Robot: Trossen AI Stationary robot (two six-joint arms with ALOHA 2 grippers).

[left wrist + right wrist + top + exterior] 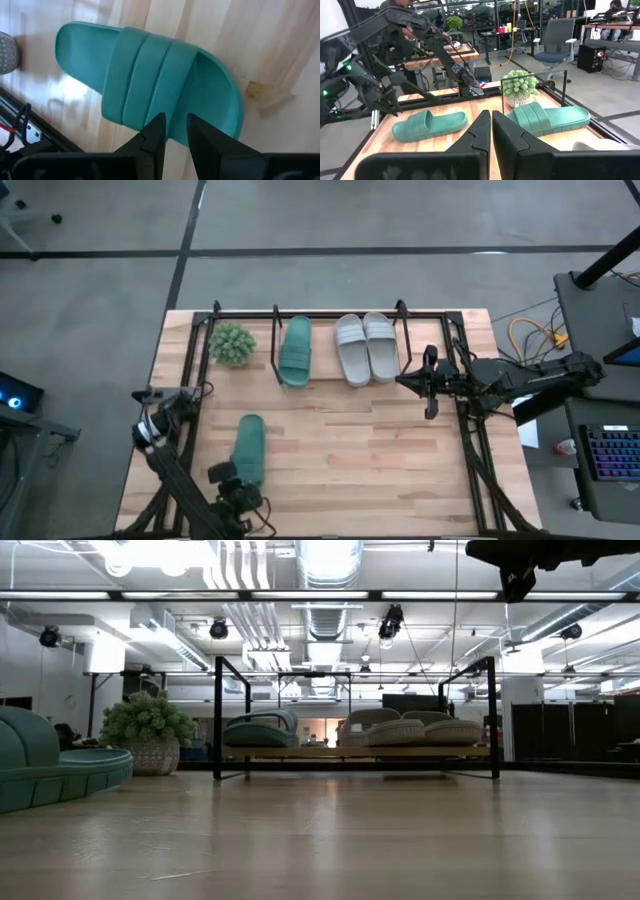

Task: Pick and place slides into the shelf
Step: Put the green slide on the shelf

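One teal slide (250, 448) lies flat, sole down, on the table at the near left; it also shows in the left wrist view (150, 80). My left gripper (176, 125) hangs over its side rim beside the strap, fingers a narrow gap apart, with teal showing between them. The black wire shelf (340, 315) stands at the far edge and holds the other teal slide (295, 350) and two pale slides (352, 348) (380, 345), soles down. My right gripper (430, 380) (491, 120) is shut and empty, raised beside the shelf's right end.
A small potted plant (232, 343) stands on the table at the shelf's left end. Free wooden table top (380, 460) lies between the shelf and the near edge. Black frame rails (480, 460) run along the table's sides.
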